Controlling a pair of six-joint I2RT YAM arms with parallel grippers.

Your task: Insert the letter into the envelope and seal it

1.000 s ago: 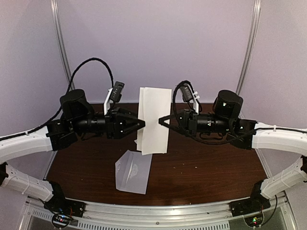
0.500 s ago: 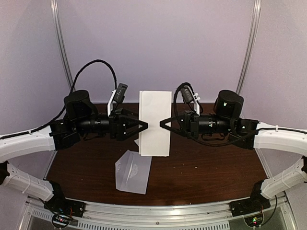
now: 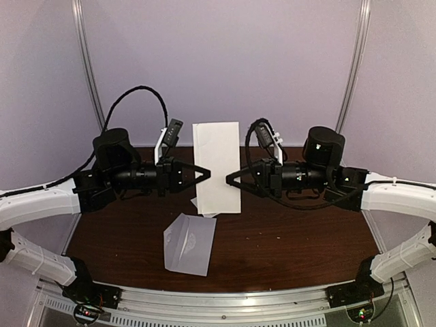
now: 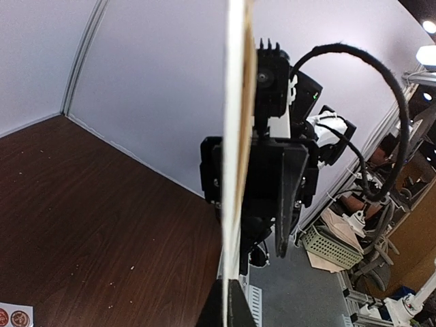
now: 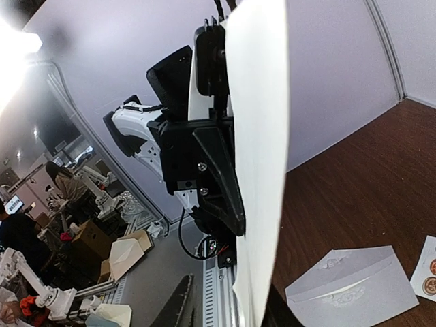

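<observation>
The letter (image 3: pixel 216 167), a folded white sheet, hangs upright above the table between both arms. My left gripper (image 3: pixel 204 172) is shut on its left edge; in the left wrist view the letter (image 4: pixel 236 136) shows edge-on, pinched in that gripper (image 4: pixel 231 308). My right gripper (image 3: pixel 231 178) is at the right edge with its jaws apart. In the right wrist view the letter (image 5: pixel 262 150) passes between its fingers (image 5: pixel 174 305) with a gap on one side. The envelope (image 3: pixel 189 244) lies flat on the table below, flap open, also seen as the envelope (image 5: pixel 351 293) from the right wrist.
A small white sticker strip (image 5: pixel 428 274) lies on the dark wooden table (image 3: pixel 293 245) beside the envelope; the strip (image 4: pixel 13 317) also shows at the left wrist view's corner. Purple walls enclose the back and sides. A metal rail (image 3: pixel 225 300) runs along the near edge.
My left gripper has shut on the letter's left edge. My right gripper, shut on the letter before, has opened its jaws. The letter sits slightly higher and straighter.
</observation>
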